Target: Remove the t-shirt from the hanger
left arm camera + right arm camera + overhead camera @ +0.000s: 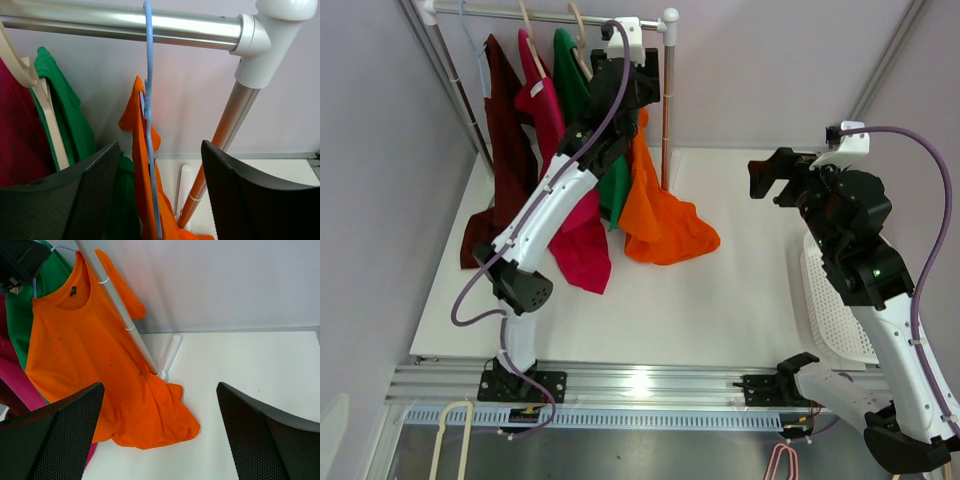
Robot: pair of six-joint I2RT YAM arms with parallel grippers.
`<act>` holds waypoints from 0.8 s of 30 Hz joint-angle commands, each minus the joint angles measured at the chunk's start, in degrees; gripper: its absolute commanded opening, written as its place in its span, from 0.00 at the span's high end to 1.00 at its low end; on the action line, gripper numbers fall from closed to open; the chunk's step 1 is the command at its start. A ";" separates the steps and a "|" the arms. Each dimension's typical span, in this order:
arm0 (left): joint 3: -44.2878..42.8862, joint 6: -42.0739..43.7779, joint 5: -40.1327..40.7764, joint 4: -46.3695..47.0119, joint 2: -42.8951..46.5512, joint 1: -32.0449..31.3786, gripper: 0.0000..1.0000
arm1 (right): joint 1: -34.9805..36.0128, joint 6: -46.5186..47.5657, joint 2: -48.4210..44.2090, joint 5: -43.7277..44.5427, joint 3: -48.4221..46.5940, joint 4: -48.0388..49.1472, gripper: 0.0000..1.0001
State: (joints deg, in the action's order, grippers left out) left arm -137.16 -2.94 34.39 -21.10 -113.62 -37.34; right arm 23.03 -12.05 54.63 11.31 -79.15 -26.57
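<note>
An orange t-shirt (660,215) hangs on a light blue hanger (148,100) at the right end of the rail (550,15), and its lower part is bunched on the table. It also shows in the left wrist view (140,165) and the right wrist view (90,355). My left gripper (625,85) is raised just under the rail. It is open (160,195), with the hanger and the shirt's shoulder between its jaws and not touching them. My right gripper (767,180) is open and empty (160,440), above the table to the right of the shirt.
A green shirt (570,70), a pink shirt (545,110) and a dark red shirt (505,120) hang to the left on the same rail. The rack's upright pole (667,100) stands beside the orange shirt. A white basket (835,310) sits at the right. Spare hangers (450,440) lie near the front.
</note>
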 commanded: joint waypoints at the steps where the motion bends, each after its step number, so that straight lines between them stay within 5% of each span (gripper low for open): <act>1: -2.06 2.06 0.59 4.66 -1.77 0.69 0.29 | -0.26 -1.13 -1.63 -1.64 0.31 -0.94 0.01; 10: -1.97 5.20 0.58 9.83 -4.50 1.92 0.30 | -0.44 -0.60 -3.12 -0.85 -0.21 -1.38 0.01; 12: -1.53 6.36 1.29 11.60 -5.12 1.92 0.40 | -0.44 -0.60 -3.48 -0.85 0.05 -1.47 0.00; 14: -1.44 7.86 1.73 13.70 -5.55 2.01 0.64 | -0.44 -0.60 -3.74 -0.85 0.32 -1.73 0.00; 16: -1.44 9.35 1.82 14.94 -5.82 2.10 0.71 | -0.44 -0.52 -3.92 -0.68 0.58 -1.91 0.01; 18: -1.26 10.06 -0.19 15.83 -5.73 2.36 0.93 | -0.53 -0.43 -3.92 -0.68 0.67 -2.26 0.00; 24: 3.48 11.90 -2.31 23.80 -2.40 2.36 0.99 | -0.61 -0.43 -4.18 -0.94 1.11 -3.23 0.00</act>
State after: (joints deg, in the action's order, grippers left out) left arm -134.56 6.55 33.82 -5.28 -119.48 -35.38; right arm 22.65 -12.62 51.31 10.68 -78.30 -29.32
